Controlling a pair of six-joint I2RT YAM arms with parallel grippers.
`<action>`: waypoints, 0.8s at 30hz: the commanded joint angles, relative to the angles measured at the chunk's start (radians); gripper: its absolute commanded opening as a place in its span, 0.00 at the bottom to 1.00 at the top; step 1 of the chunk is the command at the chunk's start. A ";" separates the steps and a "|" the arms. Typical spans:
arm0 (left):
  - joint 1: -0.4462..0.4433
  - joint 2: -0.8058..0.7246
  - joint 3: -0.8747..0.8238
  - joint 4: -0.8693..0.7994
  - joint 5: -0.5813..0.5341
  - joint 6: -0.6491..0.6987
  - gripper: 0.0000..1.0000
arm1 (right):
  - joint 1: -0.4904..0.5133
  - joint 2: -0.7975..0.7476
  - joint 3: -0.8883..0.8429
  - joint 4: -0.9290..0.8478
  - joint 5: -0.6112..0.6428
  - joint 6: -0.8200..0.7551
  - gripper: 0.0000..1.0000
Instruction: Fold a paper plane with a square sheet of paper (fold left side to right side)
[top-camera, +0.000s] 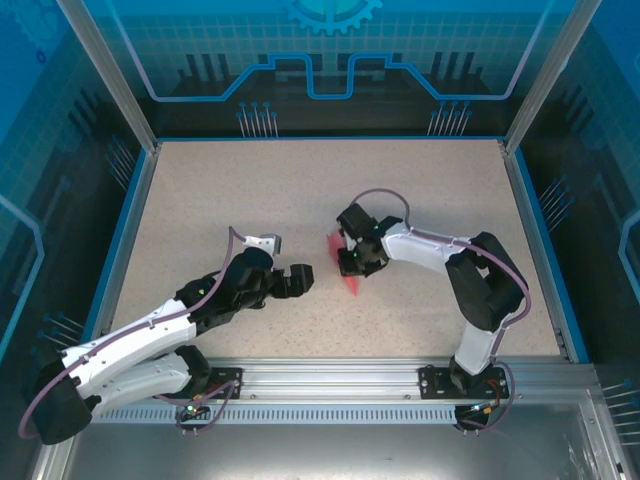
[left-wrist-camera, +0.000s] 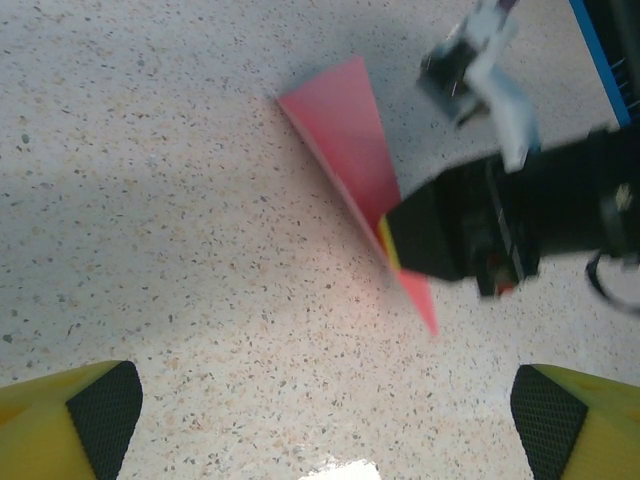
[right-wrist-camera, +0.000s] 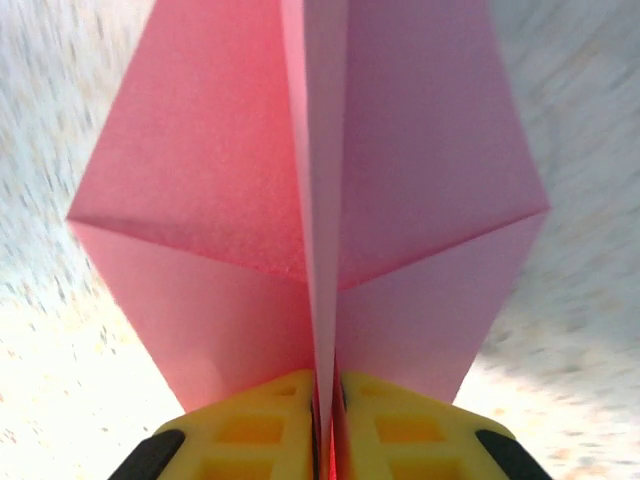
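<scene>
Currently my right claw (right-wrist-camera: 327, 405) is pressed together on the centre fold of the paper plane (right-wrist-camera: 250, 200). Both wings splay outward from that upright ridge. My left claw (top-camera: 300, 280) stands spread wide just left of the plane, touching nothing. Beyond the plane's slanted edges and pointed tip, bare tabletop (top-camera: 250, 190) lies open, widest on its far side.

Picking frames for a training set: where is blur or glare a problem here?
Left wrist view: the right pincer is smeared, and a glare patch whitens the table at the bottom edge. Right wrist view: table streaked, pink paper sharp. Top view: crisp.
</scene>
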 joint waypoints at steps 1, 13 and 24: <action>0.005 -0.016 -0.013 0.009 0.035 0.037 0.99 | -0.084 0.068 0.130 -0.112 0.085 -0.030 0.14; 0.005 -0.025 -0.027 -0.013 0.048 0.022 0.99 | -0.169 0.309 0.449 -0.193 0.180 -0.025 0.13; 0.005 -0.021 -0.020 -0.039 0.043 0.017 0.99 | -0.167 0.365 0.405 -0.149 0.128 -0.034 0.18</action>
